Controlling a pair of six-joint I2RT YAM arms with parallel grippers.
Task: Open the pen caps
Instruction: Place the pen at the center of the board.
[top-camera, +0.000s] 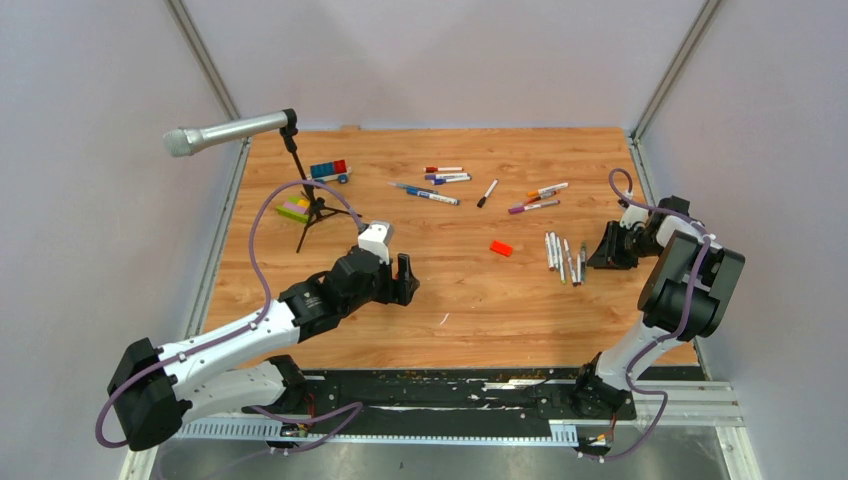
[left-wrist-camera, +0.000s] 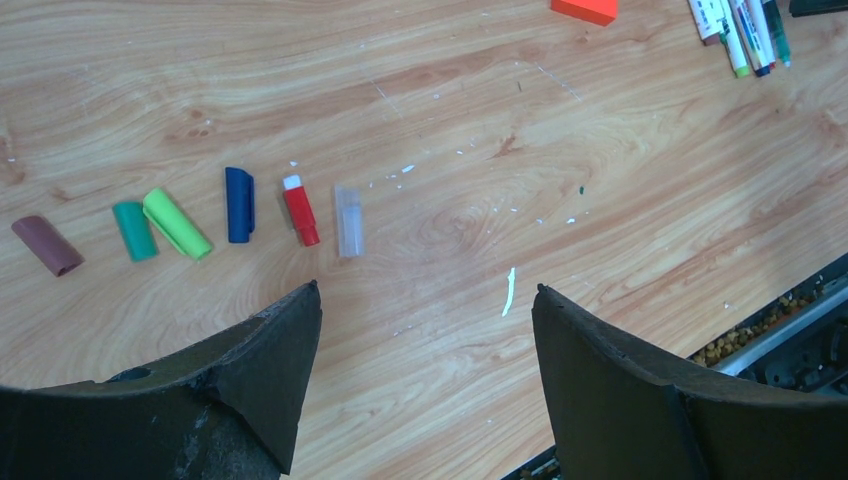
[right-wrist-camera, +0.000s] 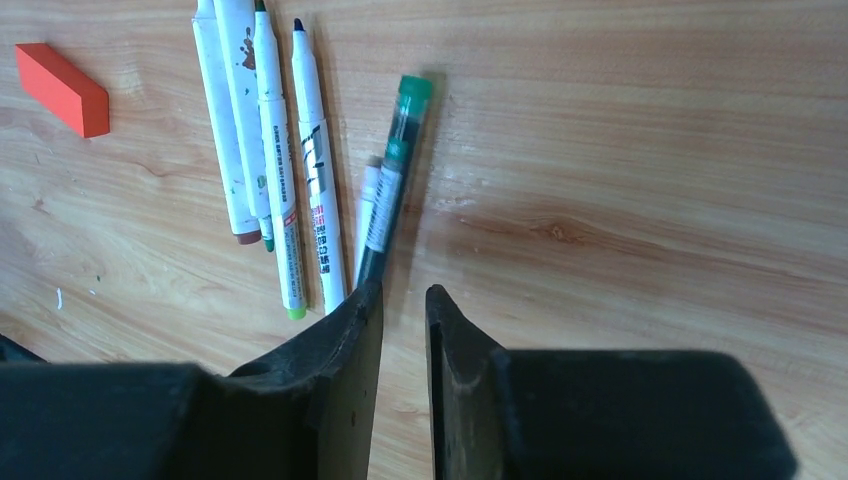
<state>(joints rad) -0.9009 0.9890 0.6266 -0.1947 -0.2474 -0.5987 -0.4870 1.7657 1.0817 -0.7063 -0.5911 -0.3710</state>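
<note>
Six pen caps (left-wrist-camera: 298, 210) lie in a row on the tabletop toward its near edge, brown through clear. Just in front of them hangs your left claw (left-wrist-camera: 425, 290), spread wide and empty. Six pens (right-wrist-camera: 300, 170) lie bunched near the right edge. Your right claw (right-wrist-camera: 405, 292) sits at the green pen's (right-wrist-camera: 395, 175) end, barely parted, pinching nothing.

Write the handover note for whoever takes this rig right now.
Left gripper: jaws wide, empty, near six loose caps in a row.
Right gripper: jaws barely apart, empty, at the green pen's end.
Done: six pens lie together there, uncapped it seems.
Left: back pens look still capped.
</note>
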